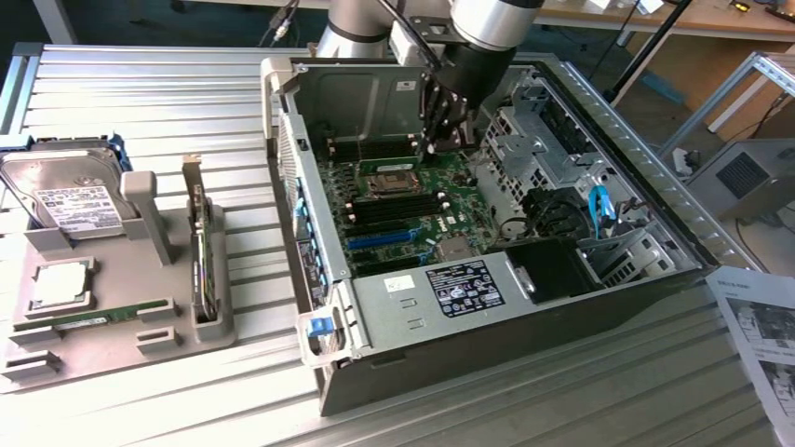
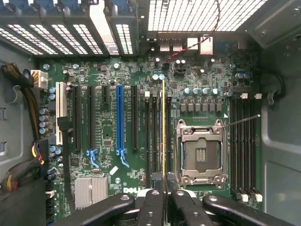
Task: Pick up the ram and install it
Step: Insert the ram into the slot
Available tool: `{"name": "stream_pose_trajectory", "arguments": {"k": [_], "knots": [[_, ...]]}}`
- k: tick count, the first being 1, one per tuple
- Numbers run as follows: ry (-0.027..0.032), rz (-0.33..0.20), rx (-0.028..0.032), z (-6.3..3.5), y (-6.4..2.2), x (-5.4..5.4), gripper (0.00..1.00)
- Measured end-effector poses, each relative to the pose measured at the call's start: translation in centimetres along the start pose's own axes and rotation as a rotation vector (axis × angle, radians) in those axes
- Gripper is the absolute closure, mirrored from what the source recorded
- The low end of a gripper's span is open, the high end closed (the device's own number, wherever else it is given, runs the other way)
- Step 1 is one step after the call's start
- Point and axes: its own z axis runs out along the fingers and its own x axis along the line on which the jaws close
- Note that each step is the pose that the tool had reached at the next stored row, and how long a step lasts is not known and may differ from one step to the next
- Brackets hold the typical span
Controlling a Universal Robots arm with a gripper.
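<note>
In the exterior view, an open computer case lies on its side on a slatted metal surface. The arm reaches down into it, and the tool hangs low over the motherboard, just beside the processor socket. At the exterior view's left, well apart from the case, a grey fixture tray carries a hard drive, a square silver processor and a green memory stick standing on its long edge.

In the wrist view, the tool is clamped on the ram. The stick shows edge-on as a thin yellowish line running away from the dark fingers, which pinch it on both faces. The ram sits over the bank of black memory slots between the empty processor socket and the long expansion slots, one of them blue. Its edge runs parallel to the slots and appears to lie along one of them. I cannot tell whether it already touches the slot or hovers just above it.

I judge the pick-up to be done and the installing step to be in hand, with the stick being lined up or lowered. Seating it should call for keeping the edge true to the slot along its full length, with the notch matched. It should then take a straight, even push until the end latches close. Any tilt would risk jamming the stick or bending it.
</note>
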Motion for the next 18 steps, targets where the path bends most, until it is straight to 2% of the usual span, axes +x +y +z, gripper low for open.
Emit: {"name": "stream_pose_trajectory", "arguments": {"k": [18], "knots": [[0.0000, 0.000, 0.0000, 2.14, -0.10, -0.1, 0.88]]}}
